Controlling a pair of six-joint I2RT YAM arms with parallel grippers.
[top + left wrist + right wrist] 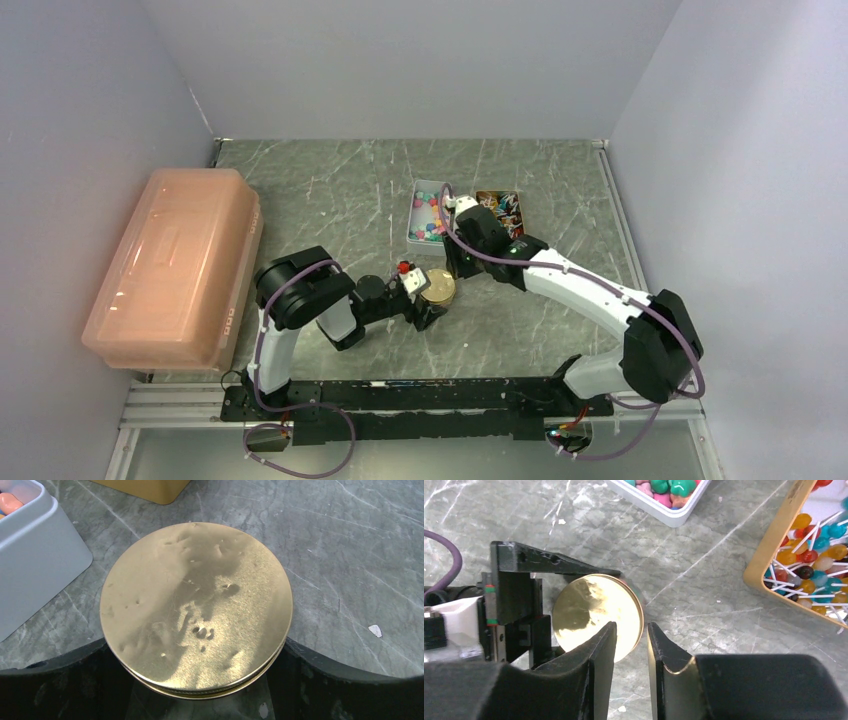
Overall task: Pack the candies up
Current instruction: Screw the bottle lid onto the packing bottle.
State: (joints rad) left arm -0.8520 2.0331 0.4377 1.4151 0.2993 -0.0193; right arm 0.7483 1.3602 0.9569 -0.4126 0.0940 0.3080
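Observation:
The candies (428,215) lie mixed pink, blue, green and red in a small white tray (415,208) at mid table. They also show at the top of the right wrist view (664,487). My left gripper (425,303) is shut on a glass jar with a gold lid (437,288). The lid (195,605) fills the left wrist view, with my black fingers (65,665) on either side of the jar. My right gripper (631,625) hovers just above the lid's (589,610) right edge, jaws a narrow gap apart and empty. In the top view it (452,265) is between tray and jar.
A gold-rimmed tin (774,555) of lollipops sits right of the tray, also in the top view (500,212). The tray's corner (35,565) stands close behind the jar. A large pink lidded box (175,265) stands along the left wall.

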